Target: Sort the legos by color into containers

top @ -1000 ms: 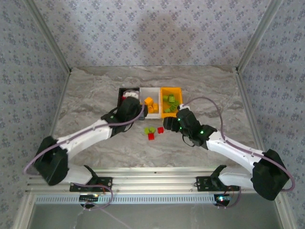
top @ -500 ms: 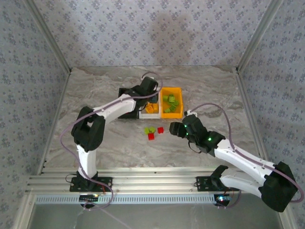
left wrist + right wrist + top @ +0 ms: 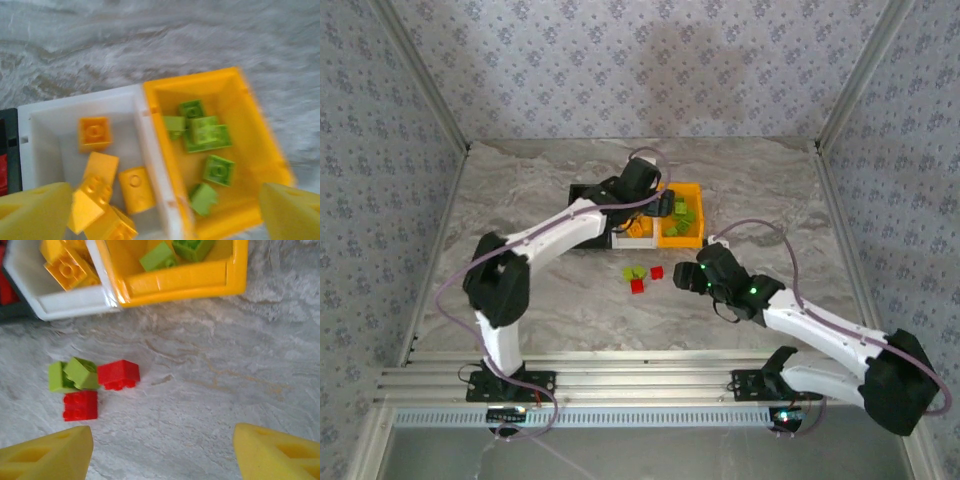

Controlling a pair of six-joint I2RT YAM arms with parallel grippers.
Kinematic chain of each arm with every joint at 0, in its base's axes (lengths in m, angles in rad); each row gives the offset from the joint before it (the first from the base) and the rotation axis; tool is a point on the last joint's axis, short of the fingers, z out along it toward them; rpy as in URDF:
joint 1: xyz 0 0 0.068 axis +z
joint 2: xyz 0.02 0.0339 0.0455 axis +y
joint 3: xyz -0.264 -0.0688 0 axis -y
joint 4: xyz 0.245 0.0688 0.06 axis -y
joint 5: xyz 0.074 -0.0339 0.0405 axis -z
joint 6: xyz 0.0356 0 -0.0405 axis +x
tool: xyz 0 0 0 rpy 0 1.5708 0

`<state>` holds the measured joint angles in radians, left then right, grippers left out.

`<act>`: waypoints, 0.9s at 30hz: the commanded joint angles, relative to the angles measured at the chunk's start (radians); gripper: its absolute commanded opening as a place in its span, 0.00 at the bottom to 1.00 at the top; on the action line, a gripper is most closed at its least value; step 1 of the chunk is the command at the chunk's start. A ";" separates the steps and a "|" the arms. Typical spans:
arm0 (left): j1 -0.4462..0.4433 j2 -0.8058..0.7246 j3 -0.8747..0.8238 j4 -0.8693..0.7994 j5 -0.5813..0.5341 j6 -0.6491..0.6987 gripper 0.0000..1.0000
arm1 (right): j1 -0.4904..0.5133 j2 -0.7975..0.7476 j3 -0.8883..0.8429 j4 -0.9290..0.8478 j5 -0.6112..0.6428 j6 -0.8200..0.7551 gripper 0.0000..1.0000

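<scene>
Legos lie green in yellow bin, orange in white bin.

Glossy plastic legos, smooth shiny plastic containers, veined stone-look table, matt yellow spongy-looking jaws

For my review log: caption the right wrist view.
Open right gripper hovers above four loose legos near the yellow bin.

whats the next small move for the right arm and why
Probably ease the right tool toward the nearer red brick and down around it. Its jaws stand open and empty, and two red and two green bricks lie loose on the table just ahead of it.
</scene>
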<state>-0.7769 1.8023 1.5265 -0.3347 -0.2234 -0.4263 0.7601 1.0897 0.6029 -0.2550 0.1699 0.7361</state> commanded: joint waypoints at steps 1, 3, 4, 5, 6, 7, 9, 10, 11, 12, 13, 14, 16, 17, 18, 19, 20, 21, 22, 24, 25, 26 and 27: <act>-0.049 -0.195 -0.089 0.047 0.008 -0.006 0.99 | 0.014 0.083 0.055 0.023 -0.018 -0.022 0.76; -0.080 -0.284 -0.194 0.075 -0.006 -0.021 0.99 | 0.017 0.147 0.079 0.049 -0.038 -0.039 0.75; -0.096 -0.331 -0.254 0.089 -0.017 -0.032 0.99 | 0.024 0.181 0.095 0.057 -0.039 -0.048 0.74; -0.112 -0.380 -0.316 0.102 -0.030 -0.043 0.99 | 0.029 0.214 0.110 0.067 -0.040 -0.057 0.74; -0.125 -0.421 -0.367 0.114 -0.046 -0.053 1.00 | 0.034 0.243 0.125 0.072 -0.039 -0.065 0.74; -0.137 -0.465 -0.422 0.118 -0.060 -0.068 1.00 | 0.036 0.278 0.140 0.079 -0.038 -0.070 0.74; -0.152 -0.550 -0.516 0.106 -0.085 -0.098 1.00 | 0.040 0.332 0.167 0.099 -0.041 -0.081 0.73; -0.157 -0.595 -0.565 0.097 -0.096 -0.118 0.99 | 0.041 0.359 0.179 0.110 -0.046 -0.089 0.73; -0.162 -0.641 -0.611 0.086 -0.112 -0.137 0.99 | 0.041 0.385 0.193 0.119 -0.050 -0.095 0.73; -0.166 -0.682 -0.650 0.079 -0.123 -0.152 0.99 | 0.042 0.407 0.207 0.124 -0.053 -0.097 0.73; -0.168 -0.726 -0.693 0.071 -0.135 -0.172 0.99 | 0.044 0.429 0.224 0.121 -0.052 -0.099 0.72; -0.168 -0.764 -0.734 0.062 -0.144 -0.193 0.99 | 0.045 0.451 0.239 0.117 -0.048 -0.098 0.72; -0.168 -0.837 -0.798 0.042 -0.160 -0.230 0.99 | 0.044 0.482 0.262 0.097 -0.033 -0.098 0.71; -0.168 -0.870 -0.824 0.033 -0.165 -0.246 0.99 | 0.047 0.495 0.267 0.093 -0.030 -0.098 0.70; -0.168 -0.892 -0.844 0.026 -0.169 -0.258 0.99 | 0.047 0.503 0.270 0.092 -0.028 -0.098 0.69; -0.168 -0.916 -0.859 0.018 -0.175 -0.267 1.00 | 0.047 0.511 0.270 0.090 -0.029 -0.094 0.69; -0.168 -0.932 -0.870 0.006 -0.183 -0.276 0.99 | 0.048 0.520 0.269 0.091 -0.031 -0.094 0.68; -0.168 -0.941 -0.876 -0.006 -0.190 -0.283 0.99 | 0.049 0.528 0.271 0.086 -0.031 -0.092 0.68; -0.168 -0.950 -0.882 -0.019 -0.198 -0.289 0.99 | 0.052 0.536 0.272 0.084 -0.031 -0.091 0.68; -0.168 -0.957 -0.889 -0.033 -0.209 -0.299 0.99 | 0.054 0.553 0.274 0.078 -0.025 -0.088 0.67; -0.168 -0.961 -0.893 -0.035 -0.212 -0.301 0.99 | 0.053 0.559 0.274 0.076 -0.022 -0.087 0.66; -0.168 -0.963 -0.896 -0.036 -0.214 -0.303 0.99 | 0.053 0.565 0.274 0.071 -0.015 -0.086 0.66; -0.168 -0.967 -0.897 -0.035 -0.215 -0.304 0.99 | 0.053 0.568 0.273 0.067 -0.008 -0.084 0.64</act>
<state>-0.9382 0.8524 0.6292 -0.3454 -0.4042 -0.7017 0.8078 1.6405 0.8501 -0.1520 0.1299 0.6571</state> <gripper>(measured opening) 0.994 0.651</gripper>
